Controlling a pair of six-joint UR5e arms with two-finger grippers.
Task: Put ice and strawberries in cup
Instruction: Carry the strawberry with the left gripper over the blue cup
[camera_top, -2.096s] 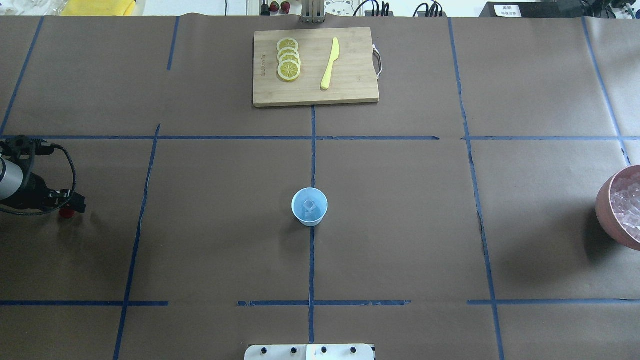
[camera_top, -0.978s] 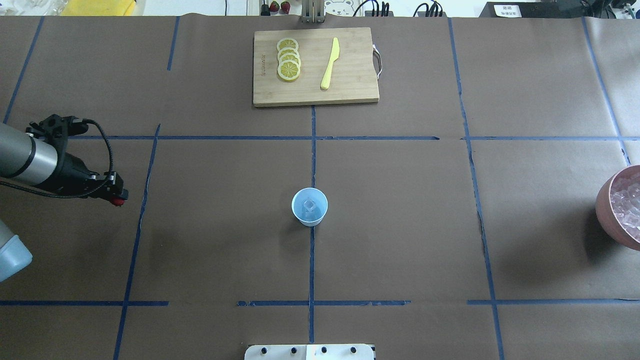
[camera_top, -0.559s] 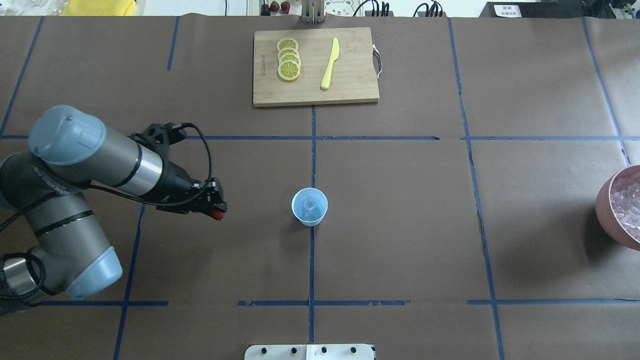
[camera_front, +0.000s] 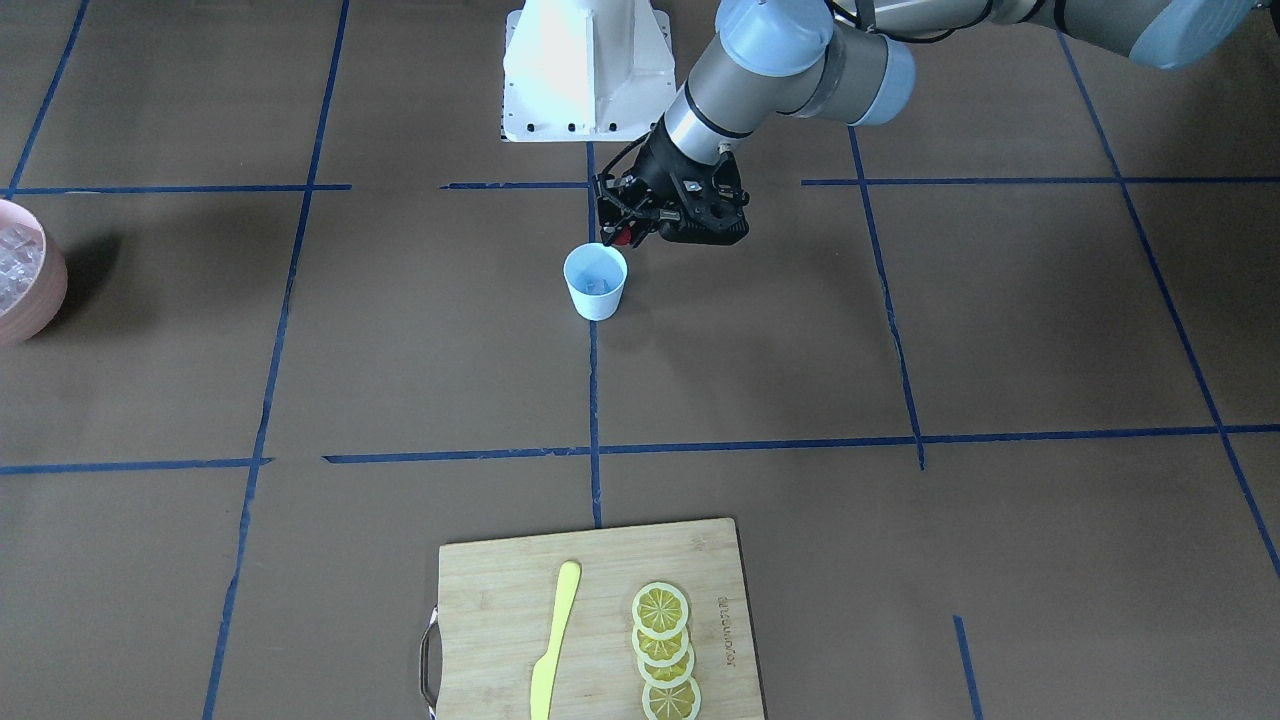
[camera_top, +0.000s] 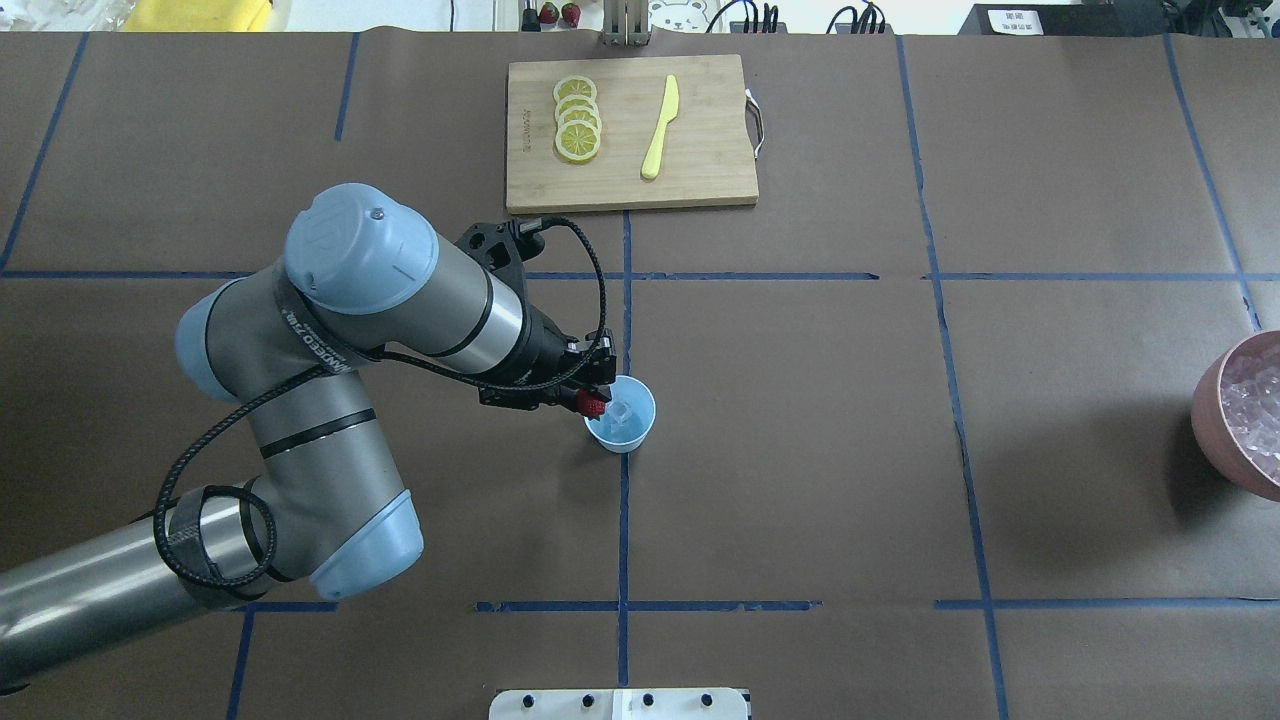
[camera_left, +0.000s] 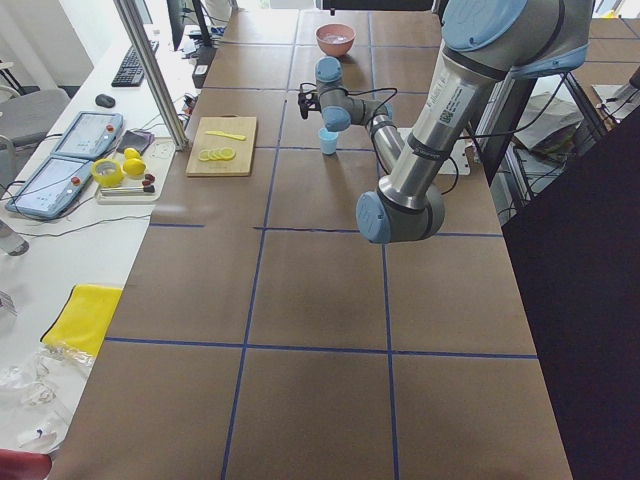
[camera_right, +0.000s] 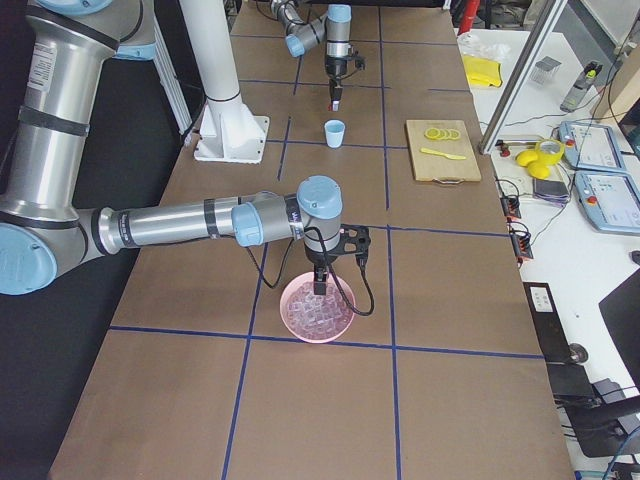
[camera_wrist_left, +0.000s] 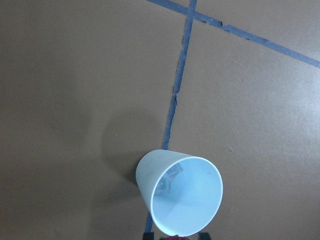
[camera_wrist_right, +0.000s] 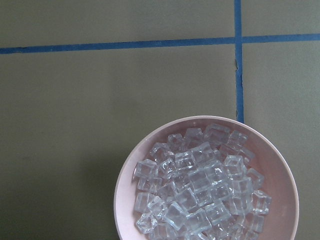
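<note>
The white cup (camera_top: 636, 424) with a pale blue inside stands mid-table and holds one clear ice cube (camera_top: 622, 409). My left gripper (camera_top: 597, 397) is shut on the small red strawberry (camera_top: 593, 406) and hovers at the cup's left rim. The front view shows the strawberry (camera_front: 624, 238) just behind and above the cup (camera_front: 596, 293). The left wrist view looks down into the cup (camera_wrist_left: 187, 205) with the ice (camera_wrist_left: 168, 182) in it. My right gripper (camera_right: 319, 287) hangs over the pink bowl (camera_right: 300, 318) of ice (camera_wrist_right: 200, 195); I cannot tell whether it is open.
A wooden cutting board (camera_top: 700, 170) at the far middle carries lemon slices (camera_top: 577, 118) and a yellow knife (camera_top: 660, 127). The pink bowl (camera_top: 1206, 412) sits at the table's right edge. Blue tape lines cross the brown table cover.
My left arm has swept in from the table's left edge to the cup, carrying the strawberry. The cup, its ice and the bowl have not moved.
</note>
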